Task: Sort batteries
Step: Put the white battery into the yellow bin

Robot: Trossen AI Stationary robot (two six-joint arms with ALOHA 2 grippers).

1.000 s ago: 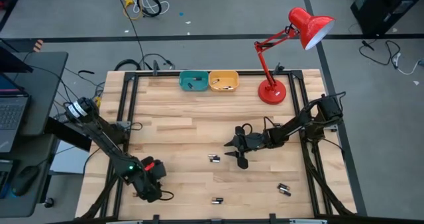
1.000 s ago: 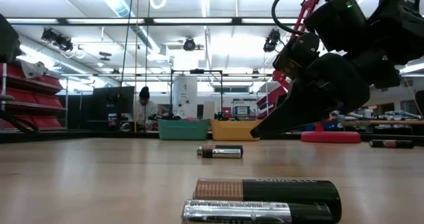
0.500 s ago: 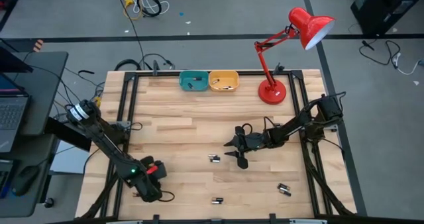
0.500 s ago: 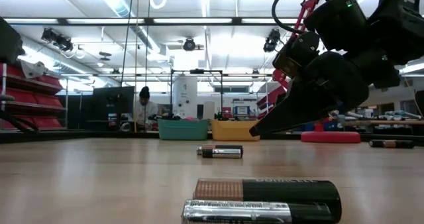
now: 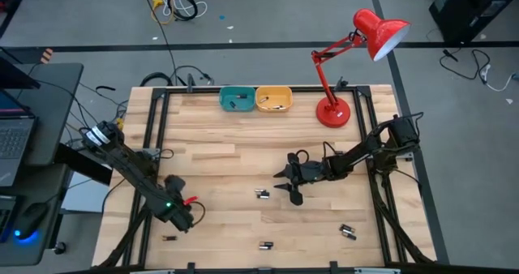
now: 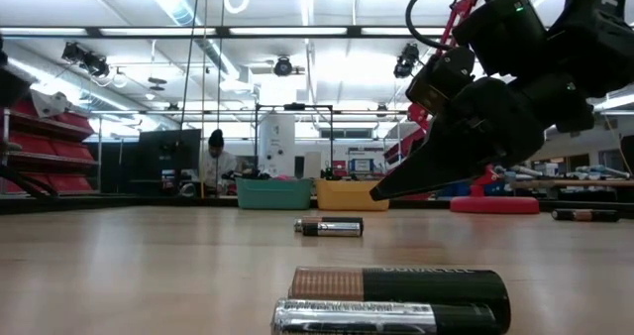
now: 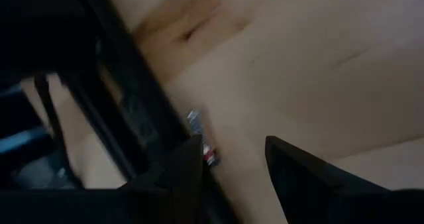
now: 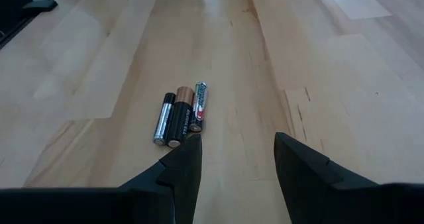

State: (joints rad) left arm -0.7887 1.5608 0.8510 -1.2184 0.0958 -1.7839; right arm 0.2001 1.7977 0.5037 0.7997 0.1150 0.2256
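Three batteries [image 8: 179, 114] lie side by side on the wood just ahead of my right gripper [image 8: 237, 151], which stands open and low over the table's middle [image 5: 285, 187] and holds nothing. The same cluster [image 5: 262, 194] shows in the high view. More batteries lie near the front edge [image 5: 265, 245], at the near right [image 5: 347, 232] and at the near left [image 5: 169, 237]. My left gripper [image 5: 185, 216] hovers open above the near-left corner, pointing steeply down. In its wrist view, one battery [image 7: 199, 134] lies beside the black frame rail, ahead of the open fingers [image 7: 233, 164].
A teal bin [image 5: 236, 99] and a yellow bin [image 5: 273, 99] stand side by side at the far edge. A red desk lamp [image 5: 332, 112] stands at the far right. Black frame rails [image 5: 152, 144] run along the table's left and right sides.
My left gripper has risen and moved toward the table's far-left, tipping steeply downward and rolling about its own axis. A battery at the near left, covered by the arm before, now shows on the table.
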